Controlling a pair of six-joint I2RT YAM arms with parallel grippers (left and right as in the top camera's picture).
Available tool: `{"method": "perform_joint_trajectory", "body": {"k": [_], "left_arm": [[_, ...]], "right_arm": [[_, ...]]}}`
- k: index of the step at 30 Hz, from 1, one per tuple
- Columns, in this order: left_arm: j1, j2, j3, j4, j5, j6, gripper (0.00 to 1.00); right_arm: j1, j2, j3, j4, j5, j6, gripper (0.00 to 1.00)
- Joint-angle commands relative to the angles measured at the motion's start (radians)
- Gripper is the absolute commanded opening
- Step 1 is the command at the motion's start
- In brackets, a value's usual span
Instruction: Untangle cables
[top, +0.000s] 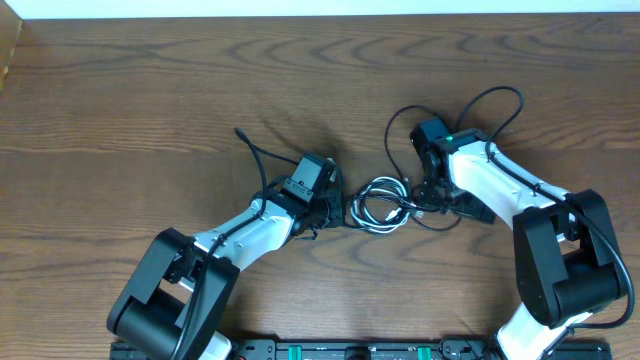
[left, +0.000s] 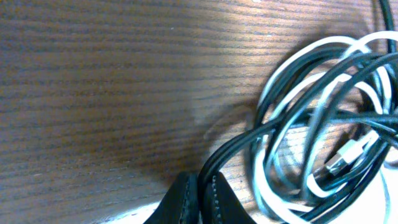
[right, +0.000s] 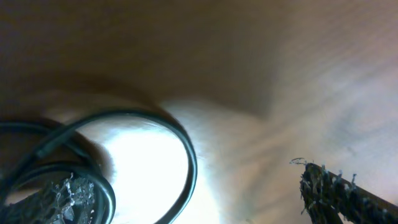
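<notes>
— Left gripper: how wide?
— Shut tight, pads just a cord's width apart. Pinching the long, thin black cable, with two dark strands leaving the pinch toward 1 o'clock in the left wrist view.
— And past the pinch?
— Straight into the knot: black loops wound through the shorter, glossy white cable, with a small silver plug end buried at about 4 o'clock of the coil.
— Right gripper?
— Spread wide, holding nothing. One textured fingertip low at 7 o'clock of the right wrist view, the other at 5 o'clock, a black loop lying between them. Cannot tell whether either pad touches the cord; too blurred.
— Place of the tangle?
— Flat on the brown wood-grain table, just off centre toward 4 o'clock in the overhead view, between the two grippers.
— Pose of the left arm?
— Low and stretched out from the 7 o'clock corner, wrist aimed toward 2 o'clock, tip at the 9 o'clock edge of the coil.
— Right arm?
— Up from the 5 o'clock corner, then toward 10 o'clock, wrist bent down and tip pointing to 6 o'clock at the coil's 3 o'clock edge.
</notes>
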Motion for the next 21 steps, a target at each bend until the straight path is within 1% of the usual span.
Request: {"method": "perform_joint_trajectory", "body": {"k": [1, 6, 9, 15, 21], "left_arm": [[0.025, 0.026, -0.029, -0.029, -0.104, 0.006, 0.08], [0.025, 0.026, -0.029, -0.029, -0.104, 0.006, 0.08], [0.025, 0.026, -0.029, -0.029, -0.104, 0.006, 0.08], [0.025, 0.026, -0.029, -0.029, -0.104, 0.006, 0.08], [0.025, 0.026, -0.029, -0.029, -0.104, 0.006, 0.08]], "right_arm": [[-0.039, 0.004, -0.014, -0.06, 0.292, 0.151, 0.99], [-0.039, 0.004, -0.014, -0.069, 0.302, 0.151, 0.99], [-0.039, 0.004, -0.014, -0.042, 0.238, 0.143, 0.99], [-0.038, 0.004, -0.014, 0.037, 0.105, 0.049, 0.99], [-0.037, 0.004, -0.014, 0.091, 0.0, -0.014, 0.99]]}}
